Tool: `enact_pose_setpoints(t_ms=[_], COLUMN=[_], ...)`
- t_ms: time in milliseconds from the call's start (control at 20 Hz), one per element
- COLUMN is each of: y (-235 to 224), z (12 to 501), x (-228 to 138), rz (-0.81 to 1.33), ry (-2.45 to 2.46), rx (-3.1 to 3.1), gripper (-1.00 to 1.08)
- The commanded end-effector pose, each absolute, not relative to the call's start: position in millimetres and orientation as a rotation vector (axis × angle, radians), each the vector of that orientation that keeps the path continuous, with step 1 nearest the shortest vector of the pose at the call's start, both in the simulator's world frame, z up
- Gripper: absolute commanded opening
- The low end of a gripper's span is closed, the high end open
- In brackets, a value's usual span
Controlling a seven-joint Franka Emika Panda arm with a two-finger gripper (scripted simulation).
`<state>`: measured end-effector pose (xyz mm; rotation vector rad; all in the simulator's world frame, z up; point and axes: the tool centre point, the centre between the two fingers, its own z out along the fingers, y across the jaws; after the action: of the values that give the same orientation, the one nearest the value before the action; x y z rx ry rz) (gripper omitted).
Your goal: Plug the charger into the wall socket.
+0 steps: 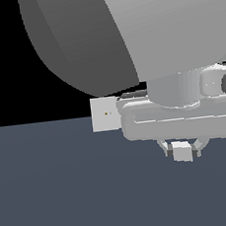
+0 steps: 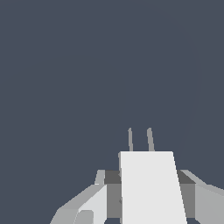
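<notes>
Panda gripper [image 1: 183, 150] clamps charger [image 1: 182, 153], prongs [image 2: 140, 139] exposed, wall socket [image 1: 104, 114] well apart. Risk: prongs miss socket holes if block tilts or slips in grasp.

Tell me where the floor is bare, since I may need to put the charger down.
The dark floor is bare below the gripper, which holds the charger, and toward the exterior view's left. It is crowded only near the wall socket behind the arm.

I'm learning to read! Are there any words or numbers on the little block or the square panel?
None: no words or numbers show anywhere.
The wall socket has only two tiny dots, one orange.
The charger, held in the tool, is plain, with two prongs.
</notes>
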<state>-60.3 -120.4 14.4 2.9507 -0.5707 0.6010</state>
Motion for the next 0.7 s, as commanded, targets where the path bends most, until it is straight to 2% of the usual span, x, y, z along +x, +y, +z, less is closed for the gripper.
enact_pose_setpoints(t_ms=[0,650], y=[-116.8,-63.7], z=[18.5,63.2], x=[-55.6,-10.1], rz=[0.605,0.633], ry=[-0.536,-0.093], rx=[2.961,3.056], gripper=[-1.0,-1.0])
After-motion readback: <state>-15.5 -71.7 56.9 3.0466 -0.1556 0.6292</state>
